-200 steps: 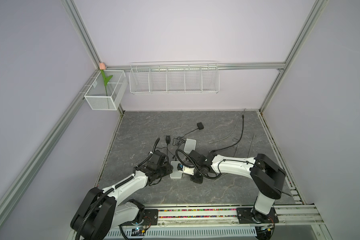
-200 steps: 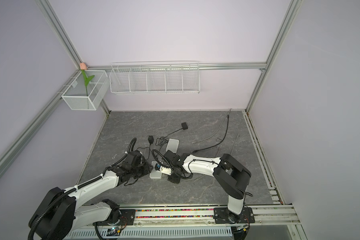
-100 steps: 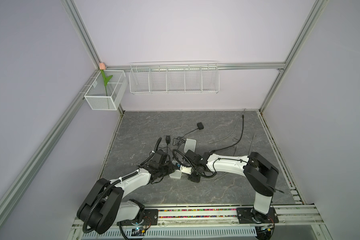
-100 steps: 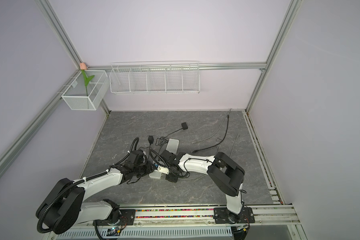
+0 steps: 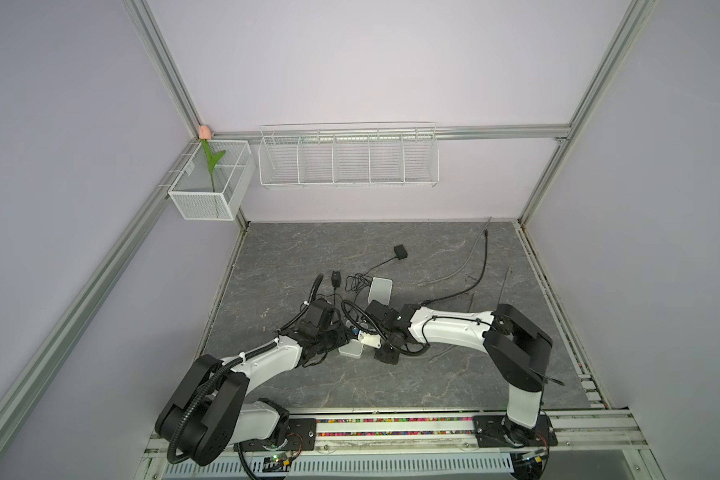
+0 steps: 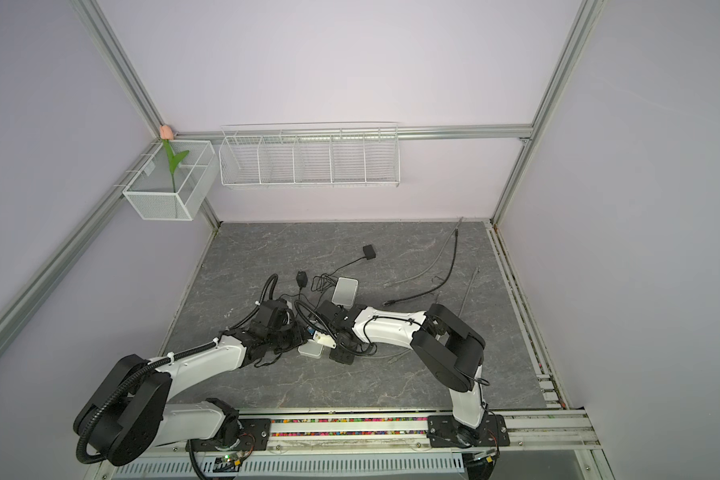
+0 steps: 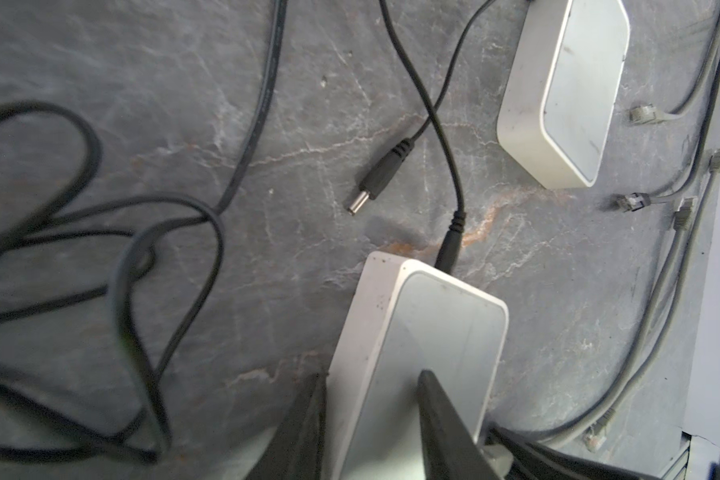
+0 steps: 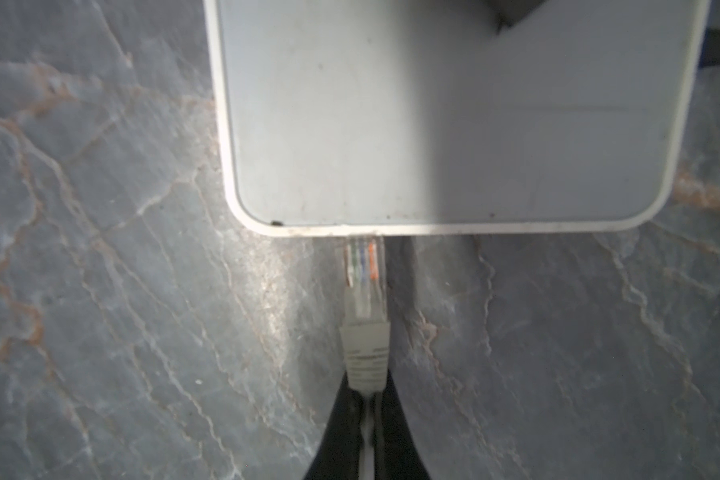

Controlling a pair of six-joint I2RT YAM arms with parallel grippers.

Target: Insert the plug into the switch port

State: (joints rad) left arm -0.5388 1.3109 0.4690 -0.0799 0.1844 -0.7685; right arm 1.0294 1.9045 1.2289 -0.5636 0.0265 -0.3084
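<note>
Plug (image 8: pixel 364 291) leftward, in right gripper (image 8: pixel 366 401), at switch (image 8: pixel 433 124)

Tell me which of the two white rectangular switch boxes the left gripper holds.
The nearer white rectangular switch box, in the left gripper, with a black power plug at its end; the other white box lies free.

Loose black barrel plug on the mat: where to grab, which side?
On the barrel plug, grip the smooth black body between metal tip and ribbed collar, from straight above, closing across its width. It lies flat on the mat, and another cable crosses its lead behind the collar.
</note>
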